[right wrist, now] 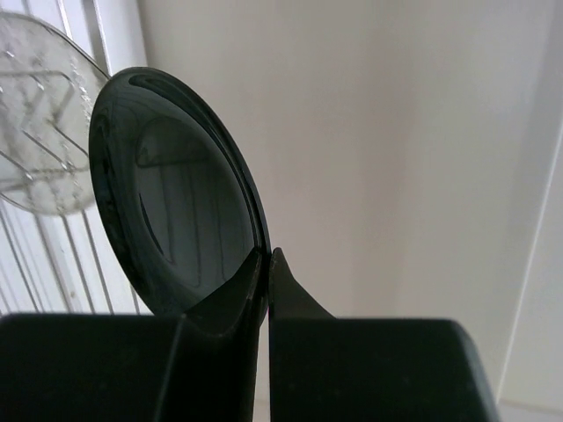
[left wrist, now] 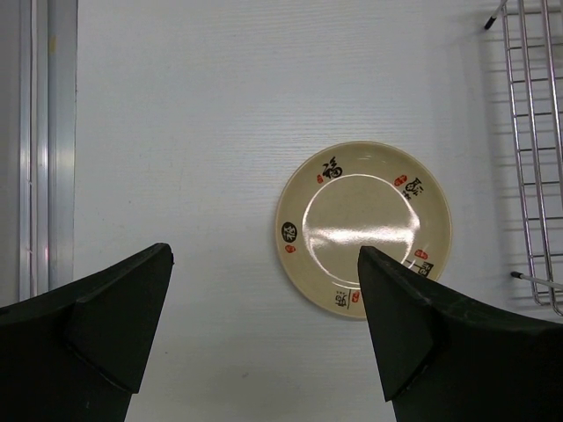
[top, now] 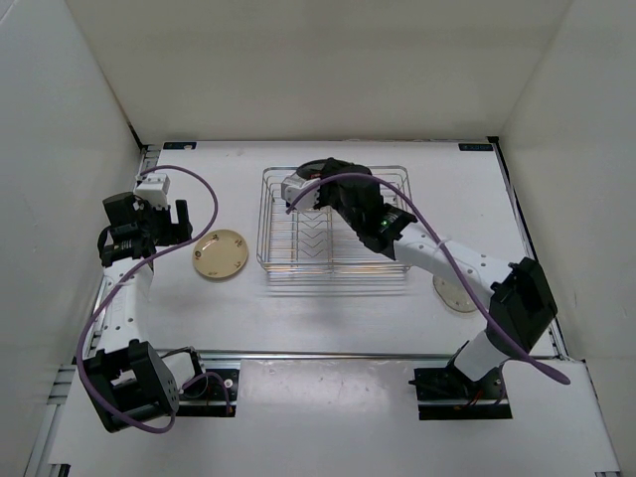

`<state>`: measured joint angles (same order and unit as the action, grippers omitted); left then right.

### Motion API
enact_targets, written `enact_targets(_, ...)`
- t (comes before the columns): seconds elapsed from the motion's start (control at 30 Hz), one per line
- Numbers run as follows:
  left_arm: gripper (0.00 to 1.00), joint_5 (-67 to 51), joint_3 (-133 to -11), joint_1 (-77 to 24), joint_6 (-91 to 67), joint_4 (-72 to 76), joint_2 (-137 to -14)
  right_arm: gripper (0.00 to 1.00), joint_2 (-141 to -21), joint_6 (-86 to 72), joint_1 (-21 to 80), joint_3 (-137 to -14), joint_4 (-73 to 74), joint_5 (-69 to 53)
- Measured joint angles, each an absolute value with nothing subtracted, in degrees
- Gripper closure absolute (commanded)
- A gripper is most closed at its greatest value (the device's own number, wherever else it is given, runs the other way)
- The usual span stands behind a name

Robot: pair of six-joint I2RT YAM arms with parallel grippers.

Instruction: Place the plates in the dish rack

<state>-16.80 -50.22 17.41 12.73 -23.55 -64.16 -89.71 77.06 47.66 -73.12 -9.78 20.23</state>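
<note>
Over the dish rack (top: 278, 238), right gripper (right wrist: 266, 264) pinches black plate (right wrist: 176, 211) by its rim.

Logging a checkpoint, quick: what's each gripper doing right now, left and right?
Left gripper: open, holding nothing.
Right gripper: closed on the rim of the black plate.
</note>
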Motion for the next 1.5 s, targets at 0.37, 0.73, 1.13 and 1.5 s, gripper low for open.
enact_targets(0.37,0.02,-16.75,-49.23,17.41,13.54,-23.57,-63.26,1.0,-91.81,74.7,47.99,-73.38,-8.82,14.17)
enact_targets(0.73,0.02,-16.21,-49.21,17.43,13.74,-23.59,-62.87,1.0,-93.21,73.17,44.8,-73.69,-8.99,6.98)
enact_targets(1.13,0.01,-15.84,-49.21,17.43,13.91,-23.64,-62.78,1.0,-97.14,71.88,41.58,-75.61,-9.15,-0.12)
enact_targets(1.5,0.01,-15.81,-49.21,17.43,13.93,-23.88,-63.44,1.0,-102.17,70.5,39.7,-84.79,-9.08,-2.5)
